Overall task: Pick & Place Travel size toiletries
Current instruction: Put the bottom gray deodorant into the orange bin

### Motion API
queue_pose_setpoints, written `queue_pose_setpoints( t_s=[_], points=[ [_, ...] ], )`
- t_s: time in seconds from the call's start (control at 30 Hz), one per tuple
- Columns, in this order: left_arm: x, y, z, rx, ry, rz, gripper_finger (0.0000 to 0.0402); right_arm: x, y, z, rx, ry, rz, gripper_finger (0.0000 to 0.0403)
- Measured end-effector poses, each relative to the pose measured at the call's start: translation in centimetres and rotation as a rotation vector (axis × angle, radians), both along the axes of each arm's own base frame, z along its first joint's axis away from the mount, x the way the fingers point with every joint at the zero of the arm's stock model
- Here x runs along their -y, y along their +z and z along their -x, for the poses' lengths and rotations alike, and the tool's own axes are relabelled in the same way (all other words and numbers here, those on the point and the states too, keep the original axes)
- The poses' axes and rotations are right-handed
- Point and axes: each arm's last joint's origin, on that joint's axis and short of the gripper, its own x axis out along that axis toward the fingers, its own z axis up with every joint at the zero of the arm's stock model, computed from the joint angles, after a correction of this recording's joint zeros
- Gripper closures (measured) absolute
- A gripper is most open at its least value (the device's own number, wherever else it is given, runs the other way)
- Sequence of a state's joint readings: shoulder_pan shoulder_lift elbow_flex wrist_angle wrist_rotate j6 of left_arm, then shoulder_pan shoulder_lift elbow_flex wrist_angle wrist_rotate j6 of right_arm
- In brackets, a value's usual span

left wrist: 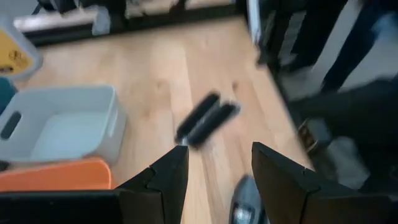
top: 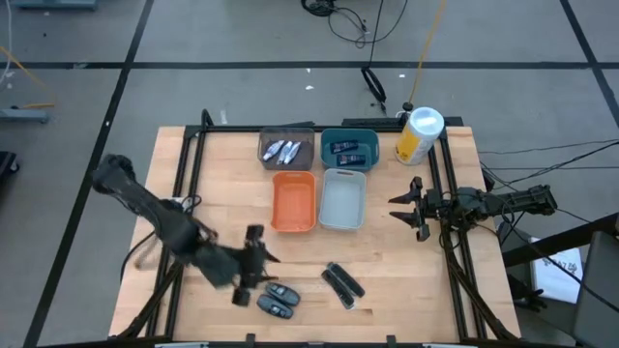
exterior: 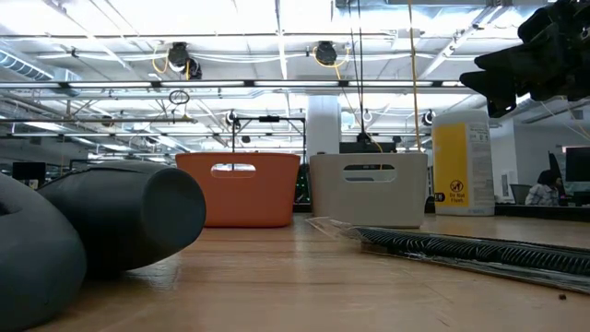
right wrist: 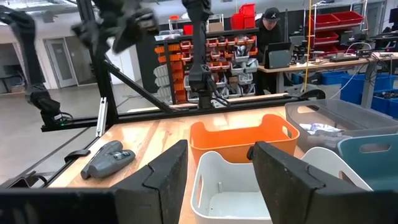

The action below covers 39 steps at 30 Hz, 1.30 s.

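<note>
We find bare wood between the orange bin [top: 294,201] and the slim black bars [top: 343,284], while the dark grey ovals [top: 278,299] crowd the left gripper [top: 253,263] at the front edge.

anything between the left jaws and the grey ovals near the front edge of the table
Nothing visible. The left gripper hovers open right beside the two dark grey ovals, with only bare table between them. The black bars lie off to the side, out of the path.
</note>
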<state>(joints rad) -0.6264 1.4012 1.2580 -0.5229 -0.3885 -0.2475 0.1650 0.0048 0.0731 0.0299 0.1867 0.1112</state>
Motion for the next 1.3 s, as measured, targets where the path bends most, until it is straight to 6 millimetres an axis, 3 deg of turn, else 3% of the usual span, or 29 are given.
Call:
queue_pose_setpoints(
  t_s=[0.1, 0.2, 0.47, 0.77, 1.07, 1.3],
  points=[
    [2.3, -1.7, -1.4, -0.107, 0.016, -0.07, 0.0229, 0.0, 0.0, 0.0, 0.001, 0.0, 0.0, 0.0232],
    [3.8, -4.6, -2.4, -0.263, 0.049, -0.113, 0.0229, 0.0, 0.0, 0.0, -0.001, 0.0, 0.003, 0.0232],
    [6.6, -11.2, -4.0, -0.574, 0.053, 0.029, 0.0229, 0.0, 0.0, 0.0, -0.001, 0.003, 0.0, 0.0232],
    [8.8, -13.6, -3.4, -0.601, -0.032, -0.042, 0.0229, 0.0, -0.1, -0.1, -0.012, 0.009, -0.056, 0.0232],
    [8.0, -15.7, -4.7, -0.669, -0.031, -0.065, 0.0222, 0.0, -0.3, -0.2, -0.032, 0.006, -0.05, 0.0232],
    [7.3, -16.3, -5.2, -0.715, 0.015, -0.03, 0.0171, -0.1, -0.5, -0.4, -0.058, 0.005, -0.05, 0.0232]
  ],
)
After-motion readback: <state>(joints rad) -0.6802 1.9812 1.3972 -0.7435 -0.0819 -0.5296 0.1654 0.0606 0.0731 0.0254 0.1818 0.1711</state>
